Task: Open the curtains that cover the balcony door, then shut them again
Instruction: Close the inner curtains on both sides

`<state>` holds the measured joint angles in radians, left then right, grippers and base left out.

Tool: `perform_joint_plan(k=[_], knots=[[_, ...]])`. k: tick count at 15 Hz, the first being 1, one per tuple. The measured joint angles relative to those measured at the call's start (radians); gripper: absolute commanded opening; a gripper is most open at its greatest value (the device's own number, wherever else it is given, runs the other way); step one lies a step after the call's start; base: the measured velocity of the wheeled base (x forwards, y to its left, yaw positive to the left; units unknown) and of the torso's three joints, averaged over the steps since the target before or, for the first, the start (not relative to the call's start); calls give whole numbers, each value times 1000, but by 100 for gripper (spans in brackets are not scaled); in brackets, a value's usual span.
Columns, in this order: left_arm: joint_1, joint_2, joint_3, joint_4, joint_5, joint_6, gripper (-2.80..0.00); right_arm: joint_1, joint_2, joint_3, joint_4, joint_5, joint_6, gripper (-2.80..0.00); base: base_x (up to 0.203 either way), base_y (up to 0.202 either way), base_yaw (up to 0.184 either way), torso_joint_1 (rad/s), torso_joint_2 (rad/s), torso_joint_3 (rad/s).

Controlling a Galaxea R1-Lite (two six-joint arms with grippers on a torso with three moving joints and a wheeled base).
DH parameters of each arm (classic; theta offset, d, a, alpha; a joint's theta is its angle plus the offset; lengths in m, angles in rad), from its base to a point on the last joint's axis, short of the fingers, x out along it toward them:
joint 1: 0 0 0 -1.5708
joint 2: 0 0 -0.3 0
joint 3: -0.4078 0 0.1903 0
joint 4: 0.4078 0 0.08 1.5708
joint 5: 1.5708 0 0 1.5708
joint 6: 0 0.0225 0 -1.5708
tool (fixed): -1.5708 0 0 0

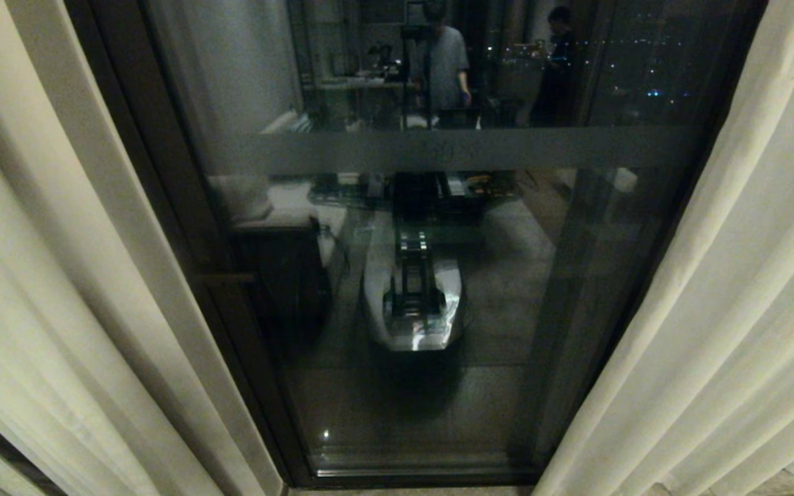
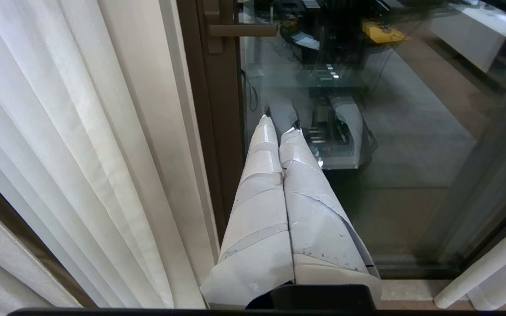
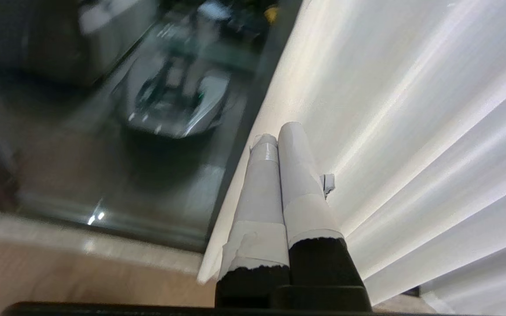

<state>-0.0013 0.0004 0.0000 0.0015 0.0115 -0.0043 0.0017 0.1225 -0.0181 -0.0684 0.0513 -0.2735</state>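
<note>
The cream curtains stand drawn apart: the left panel (image 1: 45, 289) and the right panel (image 1: 735, 310) flank the bare glass of the balcony door (image 1: 438, 289) in its dark frame, with a frosted band (image 1: 452, 150) across it. Neither arm shows in the head view. In the left wrist view my left gripper (image 2: 281, 125) is shut and empty, pointing down beside the left panel (image 2: 81, 153) and the door frame (image 2: 218, 131). In the right wrist view my right gripper (image 3: 277, 134) is shut and empty, next to the right panel's (image 3: 411, 131) straight edge, holding no fabric.
The glass reflects the robot's base (image 1: 414, 303) and the room behind, with two people (image 1: 445, 62) standing far back. The door handle (image 2: 242, 30) sticks out from the frame. A pale sill (image 3: 81, 245) and wooden floor (image 3: 59, 281) lie below the door.
</note>
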Motion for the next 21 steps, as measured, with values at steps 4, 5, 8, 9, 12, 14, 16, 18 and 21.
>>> perform_joint_plan(k=[4,5,8,9,12,14,16,18,21], knots=[[-1,0,0,0,0,0,-280,0,-99,4,64,13,-2,-280,0,0,0,0,0,0],[-1,0,0,0,0,0,-280,0,-108,4,64,12,-2,-280,0,0,0,0,0,0],[0,0,0,0,0,0,-280,0,-120,6,64,9,-3,-280,0,0,0,0,0,0],[0,0,0,0,0,0,-280,0,-121,7,58,11,4,-280,0,0,0,0,0,0],[0,0,0,0,0,0,-280,0,-122,14,63,8,111,-280,0,0,0,0,0,0],[-1,0,0,0,0,0,-280,1,-122,16,76,6,167,-280,0,0,0,0,0,0],[0,0,0,0,0,0,-280,1,-122,16,76,6,171,-280,0,0,0,0,0,0],[0,0,0,0,0,0,-280,1,-122,16,76,6,171,-280,0,0,0,0,0,0],[0,0,0,0,1,3,-280,0,-122,16,76,6,171,-280,0,0,0,0,0,0]])
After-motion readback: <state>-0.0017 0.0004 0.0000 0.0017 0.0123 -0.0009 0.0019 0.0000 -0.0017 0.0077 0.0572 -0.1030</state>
